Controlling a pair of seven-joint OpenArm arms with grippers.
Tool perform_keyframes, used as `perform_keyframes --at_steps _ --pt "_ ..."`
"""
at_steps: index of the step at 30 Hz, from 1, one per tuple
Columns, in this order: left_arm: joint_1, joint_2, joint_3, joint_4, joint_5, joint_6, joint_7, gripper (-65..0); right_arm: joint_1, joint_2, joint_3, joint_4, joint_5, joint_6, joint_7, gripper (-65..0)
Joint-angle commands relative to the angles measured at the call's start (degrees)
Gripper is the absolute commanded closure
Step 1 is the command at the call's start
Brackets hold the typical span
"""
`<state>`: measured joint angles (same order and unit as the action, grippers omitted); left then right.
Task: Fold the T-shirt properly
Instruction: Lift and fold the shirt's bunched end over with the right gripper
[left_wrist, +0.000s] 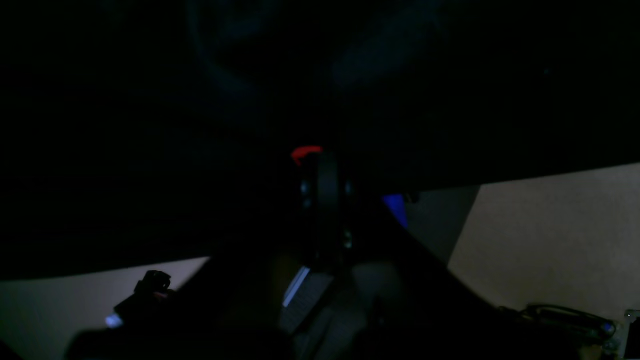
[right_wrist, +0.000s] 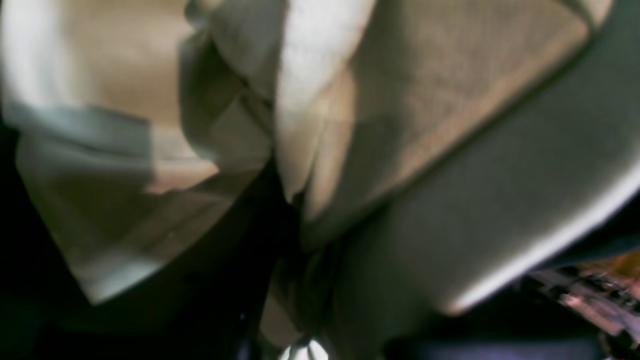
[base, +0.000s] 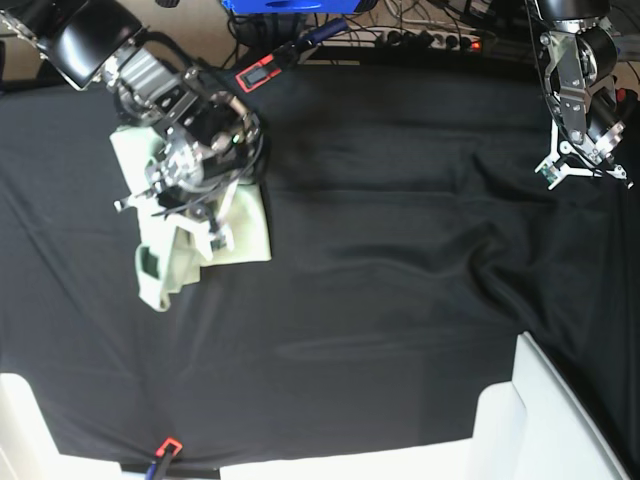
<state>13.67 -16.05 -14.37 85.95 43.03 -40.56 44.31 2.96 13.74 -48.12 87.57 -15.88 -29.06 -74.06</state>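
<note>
The pale mint-green T-shirt (base: 160, 215) lies bunched and crumpled at the left of the black cloth (base: 380, 260). My right gripper (base: 210, 228) is raised above the table, and its jaws look shut on a fold of the fabric. In the right wrist view the T-shirt (right_wrist: 410, 110) fills the frame, blurred, with folds converging toward the bottom centre; the fingers are hidden. My left gripper (base: 582, 172) hangs above the cloth at the far right, away from the shirt. In the dark left wrist view its jaws (left_wrist: 324, 190) appear shut and empty.
Black cloth covers the whole table, with wrinkles at the right. White bin walls (base: 545, 410) stand at the front right and a white edge (base: 20, 420) at the front left. Cables and a power strip (base: 430, 40) run along the back edge.
</note>
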Motion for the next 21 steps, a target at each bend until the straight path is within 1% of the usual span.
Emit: perform_keyframes --at_steps 1,4,6,7,10,14,16,18,21 --pt "-0.26 -0.61 -0.35 0.86 0.62 0.56 0.56 0.0 0.86 -0.77 -0.19 0.74 -2.01 -0.26 0.44 -0.4" --pt "-0.26 -0.52 -0.35 0.86 0.62 0.56 0.56 0.0 0.42 -2.0 -0.28 0.56 -6.67 -0.26 0.08 -0.9" --pt "-0.35 -0.52 -0.35 0.86 0.62 0.56 0.56 0.0 -0.1 -2.97 -0.28 0.56 -9.22 0.0 0.08 -4.2" --pt "-0.35 -0.52 -0.35 0.86 0.62 0.56 0.56 0.0 -0.1 -3.23 -0.28 0.56 -9.31 0.0 0.08 -6.2" --pt "-0.7 -0.52 -0.27 0.86 0.62 0.56 0.56 0.0 -0.72 -4.37 -0.28 1.09 -8.6 0.09 0.26 -15.5" --pt "-1.32 -0.52 -0.27 0.68 0.62 0.56 0.56 0.0 -1.16 -5.69 -0.28 1.18 -8.25 0.18 0.35 -32.8" --pt "-1.41 -0.52 -0.27 0.68 0.62 0.56 0.56 0.0 -1.69 -6.31 -0.28 1.53 -8.25 0.18 0.35 -39.9" --pt "-1.41 -0.52 -0.27 0.68 0.62 0.56 0.56 0.0 -2.04 -6.4 -0.28 3.38 -8.25 0.18 0.44 -43.8" --pt "-1.5 -0.52 -0.27 0.68 0.62 0.56 0.56 0.0 -2.92 -6.48 -0.19 8.47 -6.41 0.18 1.31 -44.3"
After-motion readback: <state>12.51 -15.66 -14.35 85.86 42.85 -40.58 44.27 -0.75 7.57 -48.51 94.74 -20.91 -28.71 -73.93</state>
